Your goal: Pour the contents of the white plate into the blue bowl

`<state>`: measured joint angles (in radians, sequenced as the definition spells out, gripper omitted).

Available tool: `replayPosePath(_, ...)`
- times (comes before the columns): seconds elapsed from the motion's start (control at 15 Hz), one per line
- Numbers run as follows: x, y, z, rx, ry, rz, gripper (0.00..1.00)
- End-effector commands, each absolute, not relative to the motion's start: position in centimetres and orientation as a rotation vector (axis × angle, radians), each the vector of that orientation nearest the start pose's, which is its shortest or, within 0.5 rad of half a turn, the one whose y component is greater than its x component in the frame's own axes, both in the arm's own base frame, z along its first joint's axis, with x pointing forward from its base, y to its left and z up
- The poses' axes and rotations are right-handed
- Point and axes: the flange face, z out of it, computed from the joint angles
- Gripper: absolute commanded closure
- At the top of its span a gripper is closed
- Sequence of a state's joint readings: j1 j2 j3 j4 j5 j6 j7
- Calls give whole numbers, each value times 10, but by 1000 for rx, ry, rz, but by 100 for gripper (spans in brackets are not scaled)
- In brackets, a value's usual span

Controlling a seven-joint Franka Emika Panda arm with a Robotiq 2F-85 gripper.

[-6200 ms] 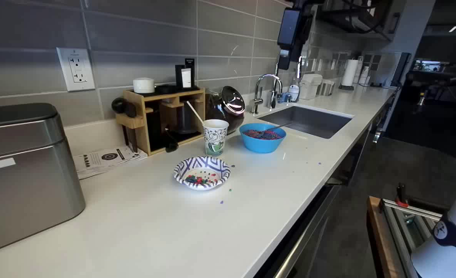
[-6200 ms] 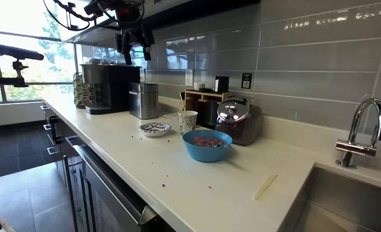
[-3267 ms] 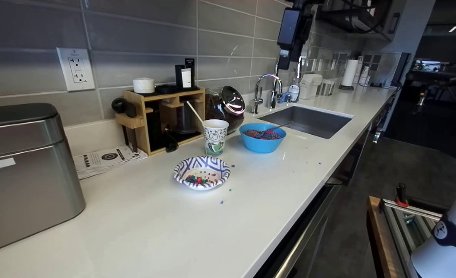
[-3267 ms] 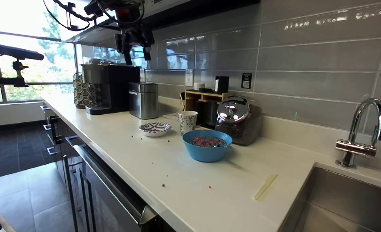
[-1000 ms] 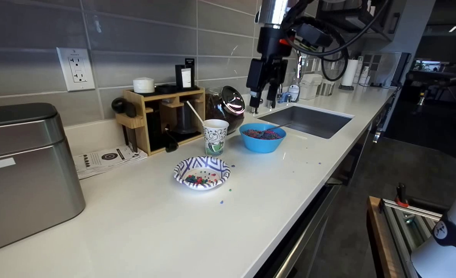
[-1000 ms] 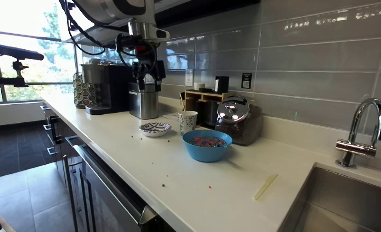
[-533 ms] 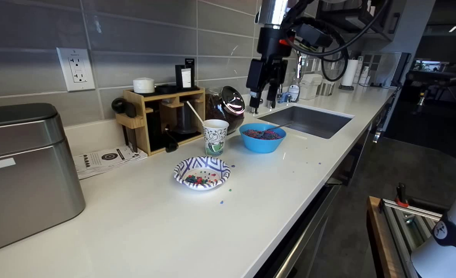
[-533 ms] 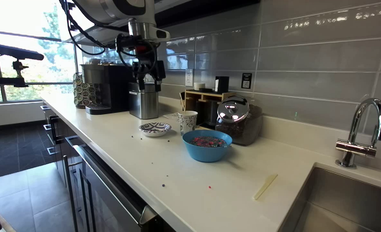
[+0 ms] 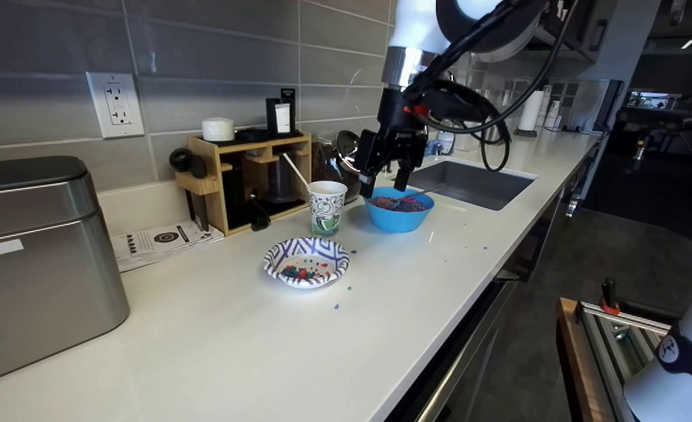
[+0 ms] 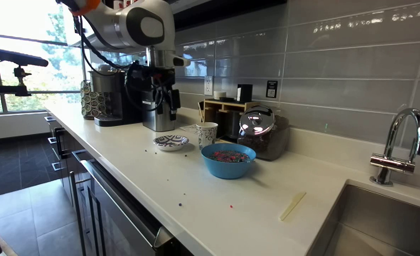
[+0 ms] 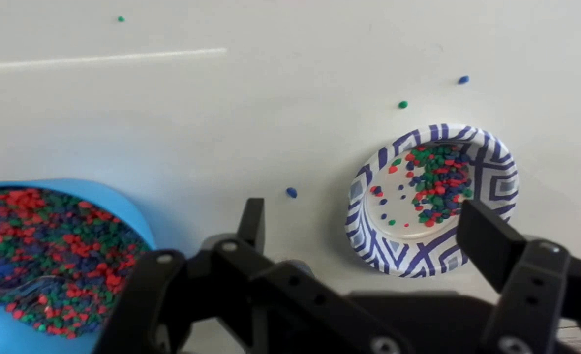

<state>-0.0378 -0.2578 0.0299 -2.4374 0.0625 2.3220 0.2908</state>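
Partly outside the wrist view, the blue bowl [image 11: 120, 206].

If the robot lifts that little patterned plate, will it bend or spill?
The white plate may flex when pinched: its rim looks thin and uneven. Its contents lie loose, heaped toward one side, so they could slide out if tipped. With such a small load, it is probably light.

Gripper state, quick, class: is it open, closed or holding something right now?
Gripper: open, its jaws wide apart in the wrist view, holding nothing.
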Motion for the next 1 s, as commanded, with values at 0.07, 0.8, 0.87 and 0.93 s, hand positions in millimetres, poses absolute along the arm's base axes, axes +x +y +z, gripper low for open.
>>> replayPosePath(0.07,471,1,370,-2879,651,-234,0)
replayPosePath(0.8,491,4,302,-2728,814,-260,0)
replayPosePath(0.87,492,3,296,-2723,820,-225,0)
replayPosePath(0.93,487,4,308,-2747,796,-244,0)
